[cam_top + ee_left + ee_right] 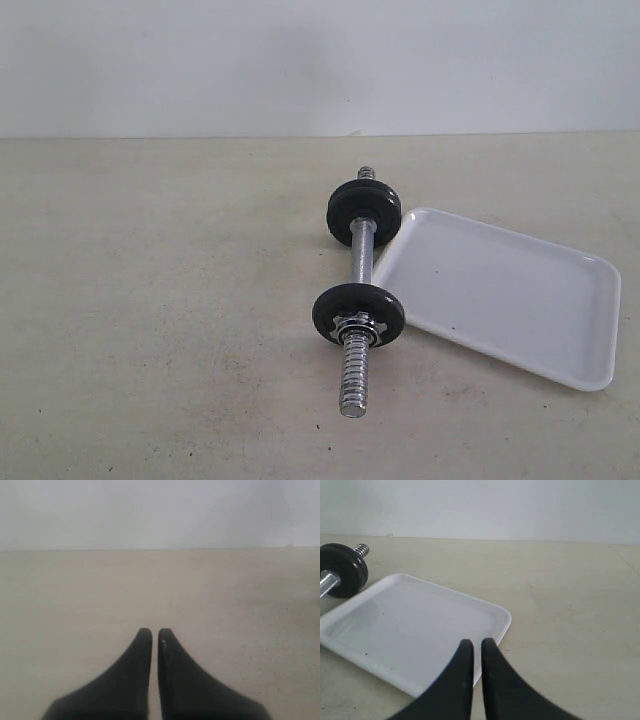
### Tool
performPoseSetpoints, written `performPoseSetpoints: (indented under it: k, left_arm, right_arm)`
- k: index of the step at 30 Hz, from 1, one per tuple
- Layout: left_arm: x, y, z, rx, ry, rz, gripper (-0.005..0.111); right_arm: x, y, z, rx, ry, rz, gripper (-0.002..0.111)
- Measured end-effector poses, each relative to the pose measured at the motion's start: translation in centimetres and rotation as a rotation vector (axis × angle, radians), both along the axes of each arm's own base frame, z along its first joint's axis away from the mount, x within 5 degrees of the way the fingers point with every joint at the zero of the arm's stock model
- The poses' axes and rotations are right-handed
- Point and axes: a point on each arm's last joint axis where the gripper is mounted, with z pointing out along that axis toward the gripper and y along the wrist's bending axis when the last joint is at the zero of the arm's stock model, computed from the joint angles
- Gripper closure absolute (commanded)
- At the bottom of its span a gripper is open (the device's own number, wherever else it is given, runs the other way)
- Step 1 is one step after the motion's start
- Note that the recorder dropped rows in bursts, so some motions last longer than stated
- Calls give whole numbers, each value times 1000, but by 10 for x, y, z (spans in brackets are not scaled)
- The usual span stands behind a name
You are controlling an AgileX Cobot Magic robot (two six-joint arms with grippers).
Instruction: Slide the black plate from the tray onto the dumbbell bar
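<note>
Left gripper (155,632) and right gripper (476,644) are sitting closed, empty; dumbbell bar (361,262), wearing two black plates (357,313), is lying beside tray (510,295) at middle of bench (150,330).

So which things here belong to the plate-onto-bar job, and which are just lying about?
Job: dumbbell bar; near black plate and far black plate, both on the bar; white tray beside it; left gripper and right gripper, both shut.
Lying about: nothing loose, only the table.
</note>
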Motion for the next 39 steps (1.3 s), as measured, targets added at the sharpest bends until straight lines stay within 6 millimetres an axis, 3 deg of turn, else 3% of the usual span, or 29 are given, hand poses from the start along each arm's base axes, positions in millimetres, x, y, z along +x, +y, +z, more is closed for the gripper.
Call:
performPoseSetpoints:
  k: [39]
  left_arm:
    - [0,0,0,0,0,-6,103]
  right_arm:
    - [1,0,3,0,-34,-1,104]
